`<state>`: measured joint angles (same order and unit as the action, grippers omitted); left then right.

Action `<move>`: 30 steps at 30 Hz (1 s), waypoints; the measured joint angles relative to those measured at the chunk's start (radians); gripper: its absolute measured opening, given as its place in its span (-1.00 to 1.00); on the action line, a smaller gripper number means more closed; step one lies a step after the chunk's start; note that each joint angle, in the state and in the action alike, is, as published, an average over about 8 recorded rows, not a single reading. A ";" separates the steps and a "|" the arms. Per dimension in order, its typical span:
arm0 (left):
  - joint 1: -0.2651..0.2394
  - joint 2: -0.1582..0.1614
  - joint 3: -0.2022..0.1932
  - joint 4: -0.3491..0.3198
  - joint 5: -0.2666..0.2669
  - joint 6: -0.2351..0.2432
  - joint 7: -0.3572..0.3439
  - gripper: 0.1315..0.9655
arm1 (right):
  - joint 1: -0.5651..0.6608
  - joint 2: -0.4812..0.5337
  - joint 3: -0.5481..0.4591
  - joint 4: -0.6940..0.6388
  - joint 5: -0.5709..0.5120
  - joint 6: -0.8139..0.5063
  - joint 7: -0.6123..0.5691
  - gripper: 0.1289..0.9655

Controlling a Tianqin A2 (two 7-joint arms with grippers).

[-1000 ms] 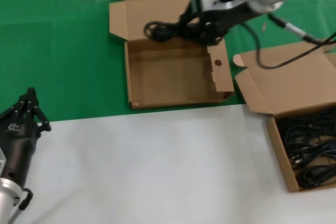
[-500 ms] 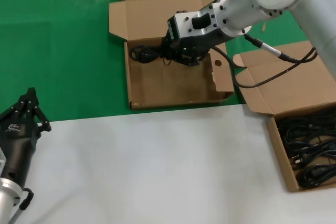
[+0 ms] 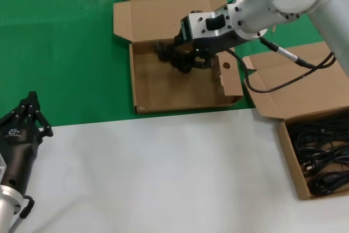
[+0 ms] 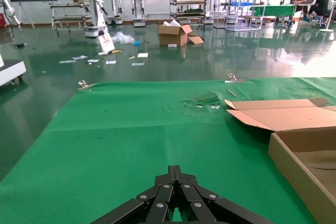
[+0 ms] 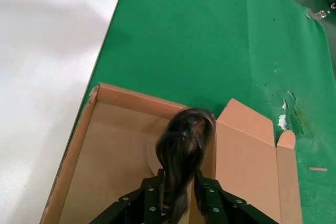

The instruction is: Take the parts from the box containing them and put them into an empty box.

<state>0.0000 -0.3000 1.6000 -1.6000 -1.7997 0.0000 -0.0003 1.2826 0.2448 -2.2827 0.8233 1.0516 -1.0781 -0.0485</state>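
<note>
Head view puts your right gripper at upper centre, letting go of a cable bundle over the empty box. Next time, lower it nearer the box floor before you release, so the cord can't spring over the wall. Mind the holed side flap standing just right of the jaws. More bundles wait in the full box, lower right. Your left gripper sits parked lower left, fingers together.

Even, bright overhead light fills all views, with soft shadows inside the empty box. The cable is motion-blurred in the right wrist view. Glare streaks the glossy floor toward 2 o'clock in the left wrist view.
</note>
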 joint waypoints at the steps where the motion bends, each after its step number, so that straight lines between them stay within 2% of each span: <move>1: 0.000 0.000 0.000 0.000 0.000 0.000 0.000 -0.98 | -0.002 0.001 0.000 0.001 0.001 0.001 0.002 -0.72; 6: 0.000 0.000 0.000 0.000 0.000 0.000 0.000 -0.98 | -0.014 0.007 0.003 0.011 0.005 0.004 0.009 -0.63; 14: 0.000 0.000 0.000 0.000 0.000 0.000 0.000 -0.98 | -0.041 0.028 0.017 0.056 0.022 0.006 0.027 -0.30; 16: 0.000 0.000 0.000 0.000 0.000 0.000 0.000 -0.98 | -0.052 0.042 0.030 0.087 0.037 0.004 0.040 -0.30; 18: 0.000 0.000 0.000 0.000 0.000 0.000 0.000 -0.98 | -0.069 0.062 0.049 0.131 0.058 0.003 0.056 -0.30; 23: 0.000 0.000 0.000 0.000 0.000 0.000 0.000 -0.98 | -0.153 0.133 0.127 0.296 0.141 0.023 0.109 0.00; 30: 0.000 0.000 0.000 0.000 0.000 0.000 0.000 -0.98 | -0.379 0.208 0.278 0.518 0.295 0.155 0.127 0.34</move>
<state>0.0000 -0.3000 1.6001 -1.6000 -1.7997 0.0000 -0.0003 0.9038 0.4528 -2.0048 1.3416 1.3466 -0.9226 0.0781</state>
